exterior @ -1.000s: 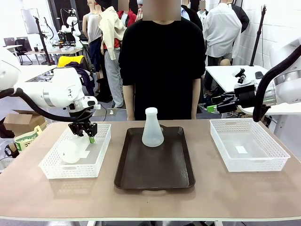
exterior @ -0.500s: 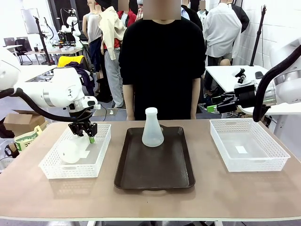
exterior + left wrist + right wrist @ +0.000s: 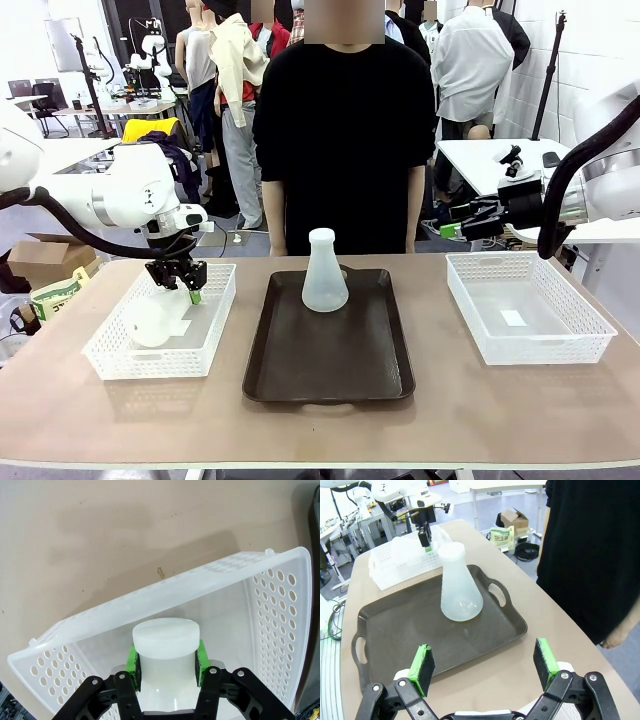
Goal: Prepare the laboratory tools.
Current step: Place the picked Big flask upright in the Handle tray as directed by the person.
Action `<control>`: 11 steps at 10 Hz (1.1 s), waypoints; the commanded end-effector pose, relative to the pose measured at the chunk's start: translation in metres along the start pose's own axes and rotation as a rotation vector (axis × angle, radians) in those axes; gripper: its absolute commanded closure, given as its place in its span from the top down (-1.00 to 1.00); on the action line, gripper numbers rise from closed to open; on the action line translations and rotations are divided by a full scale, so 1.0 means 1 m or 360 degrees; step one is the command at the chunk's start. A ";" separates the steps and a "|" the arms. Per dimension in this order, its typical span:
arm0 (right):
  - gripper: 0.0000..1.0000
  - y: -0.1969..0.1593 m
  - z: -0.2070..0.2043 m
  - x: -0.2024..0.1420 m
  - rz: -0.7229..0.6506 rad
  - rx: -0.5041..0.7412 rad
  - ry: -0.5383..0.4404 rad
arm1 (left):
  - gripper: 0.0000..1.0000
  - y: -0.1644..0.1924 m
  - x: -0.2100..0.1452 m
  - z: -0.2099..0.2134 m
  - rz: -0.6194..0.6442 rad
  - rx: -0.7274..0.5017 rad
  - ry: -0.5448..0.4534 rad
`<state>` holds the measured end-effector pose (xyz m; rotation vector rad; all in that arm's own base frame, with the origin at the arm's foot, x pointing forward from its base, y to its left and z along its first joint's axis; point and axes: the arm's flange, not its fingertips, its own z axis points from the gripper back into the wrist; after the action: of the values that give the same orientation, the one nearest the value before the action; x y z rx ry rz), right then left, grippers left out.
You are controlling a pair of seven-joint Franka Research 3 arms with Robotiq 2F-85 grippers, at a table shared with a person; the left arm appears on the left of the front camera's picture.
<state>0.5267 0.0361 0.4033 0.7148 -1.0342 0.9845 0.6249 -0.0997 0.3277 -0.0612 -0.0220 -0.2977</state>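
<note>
One frosted-white flask (image 3: 325,275) stands upright at the far end of the dark brown tray (image 3: 330,375); the right wrist view shows this flask (image 3: 461,590) well ahead of the fingers. The second flask (image 3: 150,320) is inside the left white basket (image 3: 120,358). My left gripper (image 3: 183,283) is down in that basket, shut on the second flask's neck (image 3: 166,637) between its green pads (image 3: 132,660). My right gripper (image 3: 458,228) hangs in the air above the right basket's far edge. In its wrist view the right gripper (image 3: 485,662) is open with nothing between the pads.
An empty white mesh basket (image 3: 530,345) sits on the table's right side. A person in a black top (image 3: 345,130) stands at the far edge behind the tray. Bare tabletop (image 3: 320,430) runs along the near edge.
</note>
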 end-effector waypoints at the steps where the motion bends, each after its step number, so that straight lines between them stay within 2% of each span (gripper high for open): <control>1: 1.00 0.001 0.001 0.000 -0.0003 -0.0001 0.0016 | -1.00 -0.012 -0.008 0.019 -0.0049 0.0001 0.0032; 5: 1.00 0.001 0.001 0.000 -0.0003 -0.0001 0.0016 | -1.00 -0.016 -0.043 0.078 -0.0081 -0.0052 0.0007; 11: 1.00 0.001 0.001 0.000 -0.0003 -0.0001 0.0016 | -1.00 -0.042 -0.082 0.129 -0.0226 -0.0032 -0.0216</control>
<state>0.5268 0.0360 0.4032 0.7148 -1.0341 0.9843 0.5442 -0.1091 0.4557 -0.0805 -0.1190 -0.4095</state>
